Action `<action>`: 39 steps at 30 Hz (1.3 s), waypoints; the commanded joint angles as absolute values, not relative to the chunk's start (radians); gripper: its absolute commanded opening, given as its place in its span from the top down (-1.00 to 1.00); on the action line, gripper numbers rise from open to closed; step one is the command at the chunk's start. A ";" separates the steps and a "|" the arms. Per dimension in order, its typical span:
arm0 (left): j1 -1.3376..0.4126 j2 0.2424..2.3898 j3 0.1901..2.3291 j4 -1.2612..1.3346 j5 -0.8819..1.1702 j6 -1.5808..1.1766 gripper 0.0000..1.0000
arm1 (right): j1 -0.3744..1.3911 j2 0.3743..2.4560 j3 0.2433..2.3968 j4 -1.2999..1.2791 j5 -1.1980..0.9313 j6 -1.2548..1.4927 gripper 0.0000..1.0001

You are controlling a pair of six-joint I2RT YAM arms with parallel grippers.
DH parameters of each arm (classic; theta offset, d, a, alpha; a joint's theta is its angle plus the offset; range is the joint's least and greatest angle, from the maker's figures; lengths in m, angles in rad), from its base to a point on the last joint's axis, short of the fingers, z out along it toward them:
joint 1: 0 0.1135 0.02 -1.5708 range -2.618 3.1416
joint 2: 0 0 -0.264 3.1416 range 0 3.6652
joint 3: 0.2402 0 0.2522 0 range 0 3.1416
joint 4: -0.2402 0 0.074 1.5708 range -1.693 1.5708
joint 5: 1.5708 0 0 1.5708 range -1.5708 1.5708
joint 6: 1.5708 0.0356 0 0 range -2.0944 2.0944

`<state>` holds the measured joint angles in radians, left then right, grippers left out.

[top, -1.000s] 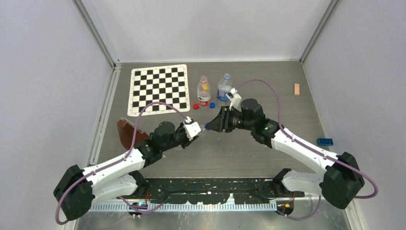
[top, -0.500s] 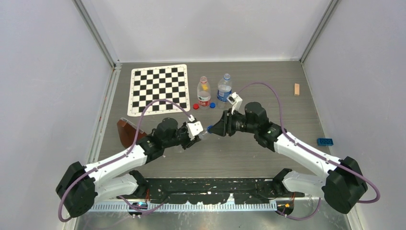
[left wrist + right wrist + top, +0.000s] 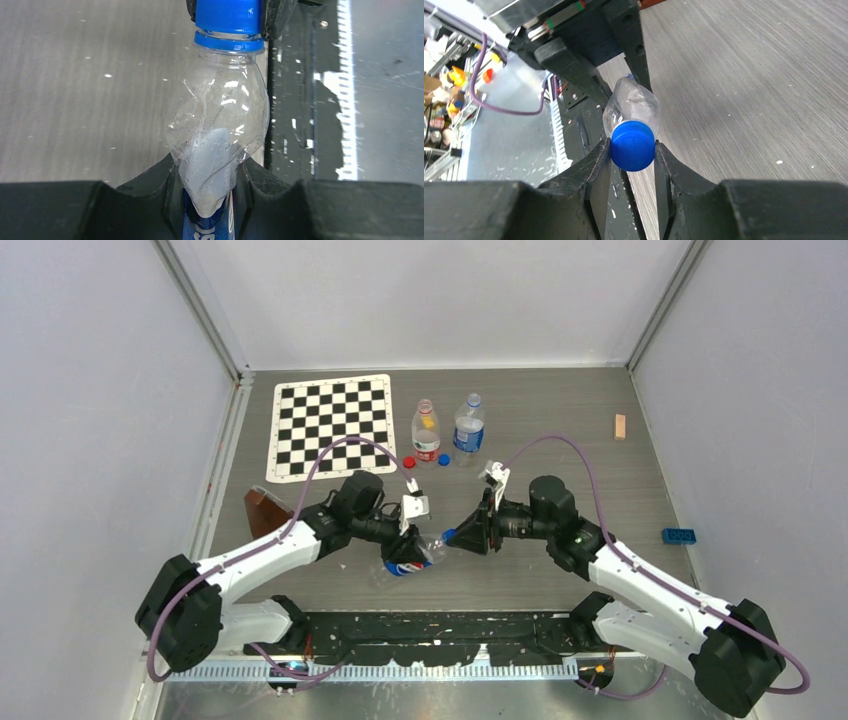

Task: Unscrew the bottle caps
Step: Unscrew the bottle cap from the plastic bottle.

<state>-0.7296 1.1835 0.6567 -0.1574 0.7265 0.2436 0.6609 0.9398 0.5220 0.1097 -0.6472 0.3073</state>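
One bottle [image 3: 220, 120] held low over the table [image 3: 560, 440], near its front edge; left gripper [image 3: 210, 187] pinches its body; right gripper [image 3: 631, 147] clamps its blue cap [image 3: 228, 17]; unscrewing step in hand; next move calls for right-wrist rotation against a firm left grip.

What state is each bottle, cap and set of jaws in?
Held bottle: sideways, dented, capped.
Screwed-on cap: on neck, pinched.
Left jaws: shut on held bottle.
Right jaws: shut on screwed-on cap.
Red-label bottle: upright.
Back blue-label bottle: upright.
Red cap: loose on table.
Second blue cap: loose on table.
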 commanded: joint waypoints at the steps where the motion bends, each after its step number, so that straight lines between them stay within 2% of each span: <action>1: -0.737 1.200 0.745 -0.115 0.974 0.234 1.00 | 0.679 0.907 0.487 0.189 -0.734 0.209 0.99; 6: -0.736 1.209 0.745 -0.089 1.013 0.217 1.00 | 0.681 0.873 0.464 0.199 -0.729 0.190 0.99; 8: -0.736 1.210 0.745 -0.092 0.956 0.209 1.00 | 0.681 0.860 0.467 0.197 -0.694 0.194 0.71; 9: -0.736 1.208 0.743 -0.092 0.904 0.205 1.00 | 0.681 0.851 0.469 0.196 -0.670 0.210 0.45; 10: -0.736 1.206 0.738 -0.090 0.850 0.201 1.00 | 0.681 0.841 0.475 0.189 -0.615 0.224 0.33; 11: -0.736 1.201 0.732 -0.084 0.789 0.193 1.00 | 0.681 0.836 0.480 0.181 -0.585 0.251 0.11; 13: -0.736 1.188 0.721 -0.079 0.703 0.196 1.00 | 0.681 0.825 0.510 0.146 -0.519 0.273 -0.06; 17: -0.737 1.144 0.681 -0.029 0.578 0.193 1.00 | 0.681 0.802 0.553 0.070 -0.409 0.319 -0.24; 27: -0.744 1.033 0.585 0.090 0.430 0.193 0.99 | 0.679 0.791 0.648 -0.022 -0.222 0.482 -0.34; 39: -0.781 0.970 0.544 0.110 0.293 0.233 1.00 | 0.669 0.992 0.762 -0.013 -0.387 0.654 -0.29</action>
